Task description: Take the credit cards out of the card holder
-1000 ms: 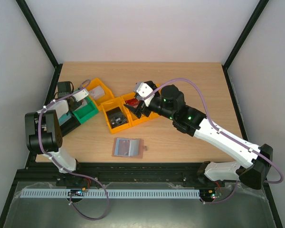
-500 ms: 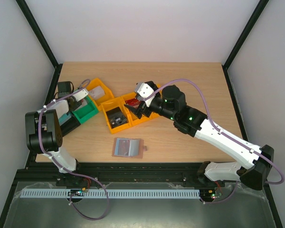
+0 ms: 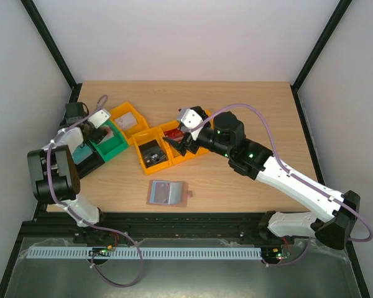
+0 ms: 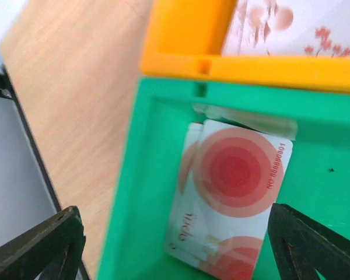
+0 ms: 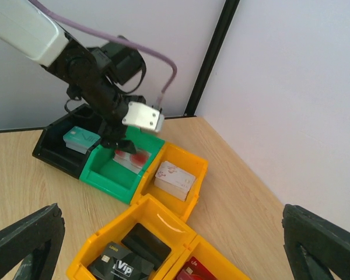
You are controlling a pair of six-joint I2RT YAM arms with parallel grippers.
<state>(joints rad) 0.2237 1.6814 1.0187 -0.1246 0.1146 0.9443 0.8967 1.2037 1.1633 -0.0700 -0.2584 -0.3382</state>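
Well, the card holder (image 3: 168, 192) lies open and flat on the table (image 3: 248, 105) near its front edge, light blue lining up, well apart from both arms. The left gripper (image 4: 175, 211) hangs over the green bin (image 4: 128, 175) with its fingers spread wide and nothing between them. Below it, overlapping red-ringed cards (image 4: 236, 175) lie inside the bin (the top one sits slightly askew). Touching the green bin's far wall is an orange bin (image 4: 181, 35) holding a white flowered card (image 4: 280, 23). The right gripper (image 5: 171, 209) hovers above the row of orange bins at mid-table, its fingers also fully apart and gripping nothing. Its wrist view shows a black bin (image 5: 52, 149) with a teal card (image 5: 80, 139) just beside the green one.
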